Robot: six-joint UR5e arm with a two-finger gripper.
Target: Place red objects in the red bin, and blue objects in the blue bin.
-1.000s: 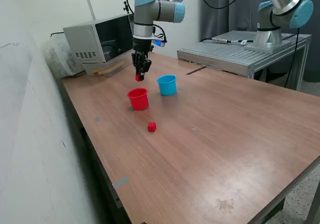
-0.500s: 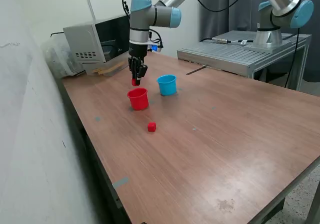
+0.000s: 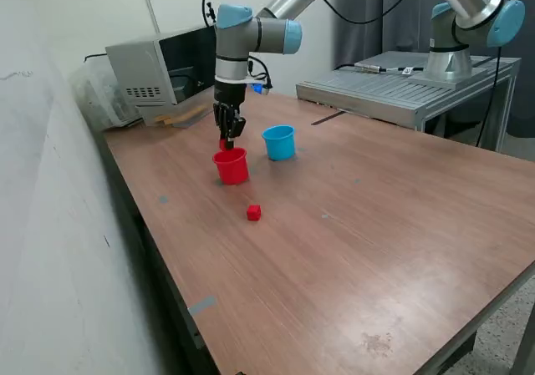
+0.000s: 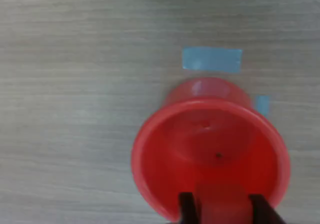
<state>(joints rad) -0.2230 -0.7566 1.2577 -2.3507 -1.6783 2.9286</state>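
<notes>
Pincer [image 4: 221, 206]: clenched on a red cube [image 4: 220, 204], hanging just above the red cup [image 3: 231, 165].
Second red cube [image 3: 253, 213]: loose on the tabletop [image 3: 351, 225], near the cup.
Risk: cube sits over the rim's edge; dropped here, it may bounce out.

Colours on the wood-grain brown tabletop [image 3: 376, 225]

The round tapered plastic cup [image 3: 231, 165] is bright red, its inside the same red in the wrist view [image 4: 210, 144]; the matching cup [image 3: 279, 142] is light sky-blue. A small solid cube [image 3: 253, 213] on the table is bright red, as is the cube [image 4: 222, 204] between the black fingers [image 4: 186, 206]. Two pale blue tape patches [image 4: 212, 59] mark the wood. The arm's joint caps [image 3: 235, 16] are light blue on grey.
</notes>
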